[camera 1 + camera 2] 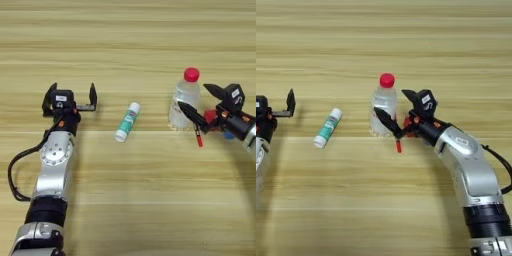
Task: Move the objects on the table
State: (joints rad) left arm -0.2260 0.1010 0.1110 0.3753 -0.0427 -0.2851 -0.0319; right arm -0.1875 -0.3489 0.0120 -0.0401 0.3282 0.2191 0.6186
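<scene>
Left eye view showing table (128, 30) with the objects still sitting mid-tabletop, none near any edge or corner. Left gripper (70, 97) hovering toward the left edge, fingers spread wide, pinching nothing, white-and-green tube (127, 122) lying apart from it nearer the tabletop centre, looking untouched. Right gripper (396, 111) reaching in from the right edge, fingers spread, one black finger (385, 121) crossing in front of clear plastic bottle (384, 102), bottle standing upright with red cap on top. Thin red pen (398, 145) lying just beside that finger, toward the near edge; small red cube (209, 117) partly hiding behind the gripper; bit of blue peeking behind the wrist, probably the blue tube (228, 135), hard telling. Judging progress: nothing gripped or lifted, so looking like an approach on the bottle cluster, with closing, lifting and placing all remaining, tube included.
</scene>
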